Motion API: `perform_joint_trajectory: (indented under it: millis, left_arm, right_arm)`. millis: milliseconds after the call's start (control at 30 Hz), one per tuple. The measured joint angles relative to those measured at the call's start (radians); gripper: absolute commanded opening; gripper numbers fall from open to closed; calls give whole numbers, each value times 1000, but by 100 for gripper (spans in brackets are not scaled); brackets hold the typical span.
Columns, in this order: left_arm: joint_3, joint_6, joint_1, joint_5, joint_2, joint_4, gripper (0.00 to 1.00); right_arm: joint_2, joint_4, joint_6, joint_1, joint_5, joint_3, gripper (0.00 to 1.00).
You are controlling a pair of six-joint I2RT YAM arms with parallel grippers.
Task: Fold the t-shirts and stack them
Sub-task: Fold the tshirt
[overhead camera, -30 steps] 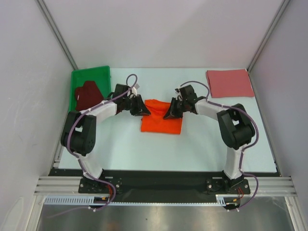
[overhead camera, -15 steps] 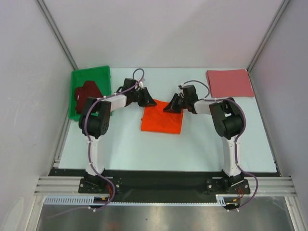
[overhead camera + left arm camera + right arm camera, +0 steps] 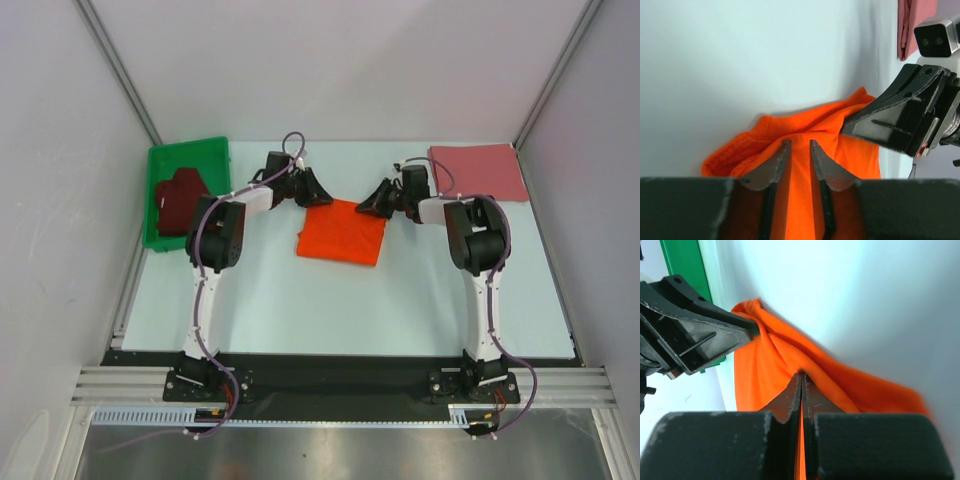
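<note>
- Work item: the orange t-shirt (image 3: 341,232) lies mid-table as a partly folded rectangle. Its near edge rests on the table (image 3: 420,300), and its 2 far corners are raised.
- Left gripper (image 3: 799,143): clamped on the far-left corner. A thick bunch of orange cloth fills the narrow gap between the jaws, and creases run up to the tips.
- Right gripper (image 3: 802,376): pinched onto the far-right corner. The jaws are almost together, with only a thin line of orange between them.
- Other garments: the pink t-shirt (image 3: 477,172) lies folded flat at the far right corner, well apart from the orange one. The maroon t-shirt (image 3: 178,200) lies crumpled in the green bin (image 3: 190,158) at the far left.
- Step in hand (judgement): a 2-point hold on the far edge, made to drag the shirt toward the table's far side and lay it flat.
- Procedure:
  - Move both arms at equal height and speed so the held edge stays straight.
  - Hold the span between the corners just taut. Slack makes a sag in the middle, and overstretch may pull cloth out of the jaws.
  - Lower the edge square to the shirt's sides before letting go.
- Risk: the left hold takes in several layers, so a lower layer may drag out of line.
- Progress (judgement): 1 shirt folded, 1 in work, 1 untouched.
</note>
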Motion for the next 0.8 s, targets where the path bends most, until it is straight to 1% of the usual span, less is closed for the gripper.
perform_joint_trajectory:
  millis: [100,167,333,500,567,667,800]
  left_arm:
    - [10,1,19,1,0,-18,31]
    - [32,6,37,0,1,-43,31]
    - [109,43,85,-20,11,-107,34]
    - [102,74,104,-47,-12,-175,36]
    - [60,80,98,-55,-60,-201,36]
    - [-22,83,79,-59,-171,-235,37]
    - [-159,77,31,-35,-359,-198,35]
  right_arm:
    - [0,-12,-11,-33,-10,2,2]
    - [1,-34,-31,-55,-6,16,2]
    - [9,-141,-108,-106,28,74,2]
    - [-6,-272,-192,-122,82,125,4]
    - [-36,-349,-225,-118,117,125,5]
    - [-104,-466,-266,-104,161,124,7]
    - [-251,-575,-298,-70,182,99,14]
